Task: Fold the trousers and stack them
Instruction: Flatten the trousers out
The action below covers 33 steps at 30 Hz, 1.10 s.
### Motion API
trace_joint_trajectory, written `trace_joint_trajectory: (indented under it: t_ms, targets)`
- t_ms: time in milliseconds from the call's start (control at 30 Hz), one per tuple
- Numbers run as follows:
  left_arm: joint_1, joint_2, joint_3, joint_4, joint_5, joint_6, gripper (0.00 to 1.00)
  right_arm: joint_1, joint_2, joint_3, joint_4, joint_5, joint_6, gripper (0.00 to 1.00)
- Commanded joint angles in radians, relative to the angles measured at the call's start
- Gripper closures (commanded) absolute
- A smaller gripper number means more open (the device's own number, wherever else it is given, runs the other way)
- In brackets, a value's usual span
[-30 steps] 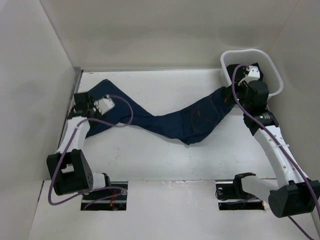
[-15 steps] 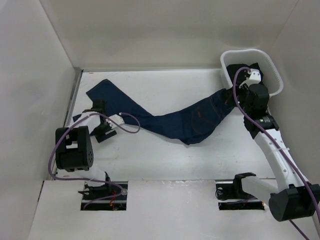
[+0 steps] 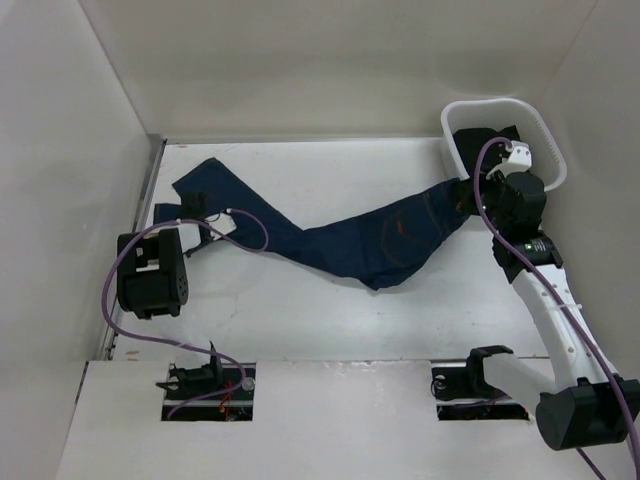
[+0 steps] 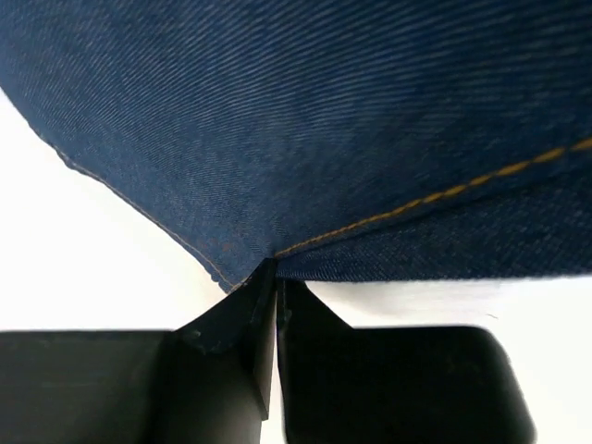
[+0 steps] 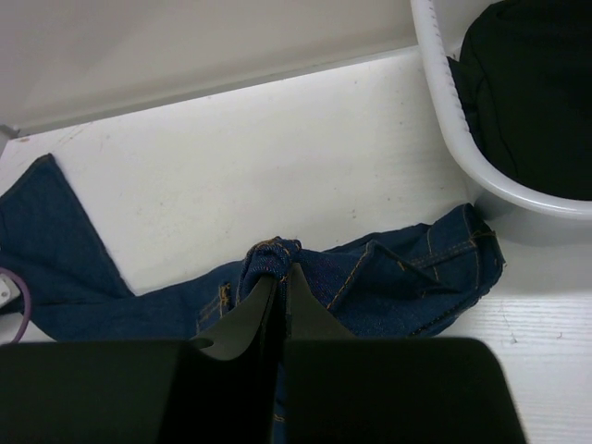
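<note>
The dark blue denim trousers (image 3: 380, 240) lie stretched across the white table, one leg reaching far left and the waist end near the basket. My left gripper (image 3: 207, 228) is shut on the edge of the left leg; in the left wrist view its jaws (image 4: 275, 277) pinch the hem corner of the trousers (image 4: 277, 120) by a tan seam. My right gripper (image 3: 466, 194) is shut on a bunched fold of the trousers (image 5: 398, 287) at the waist end, the jaws (image 5: 282, 270) closed under the fold.
A white basket (image 3: 548, 140) stands at the back right corner with dark cloth (image 5: 527, 102) in it; its rim (image 5: 444, 111) is just right of my right gripper. Walls enclose the table on the left, back and right.
My left arm has come down and turned, and its gripper, open before, has shut on the leg's edge. The right arm has shifted slightly right with the waist end.
</note>
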<state>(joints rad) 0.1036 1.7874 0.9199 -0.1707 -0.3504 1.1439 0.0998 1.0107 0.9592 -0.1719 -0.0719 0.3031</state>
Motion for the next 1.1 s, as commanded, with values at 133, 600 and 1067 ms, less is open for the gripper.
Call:
trace_joint_trajectory:
  t_ms: [133,600,1067]
  targets:
    - [0.054,-0.241,0.089,0.154,0.097,0.060,1.00,-0.005,-0.031,0.003,0.071,-0.006,0.013,0.98]
    - [-0.213,0.249,0.854,0.111,0.091,0.099,0.97,0.091,-0.147,-0.138,0.028,0.003,-0.012,0.98]
    - [-0.194,0.370,0.947,0.114,0.039,0.128,0.30,0.165,-0.176,-0.120,-0.006,0.089,-0.004,0.98]
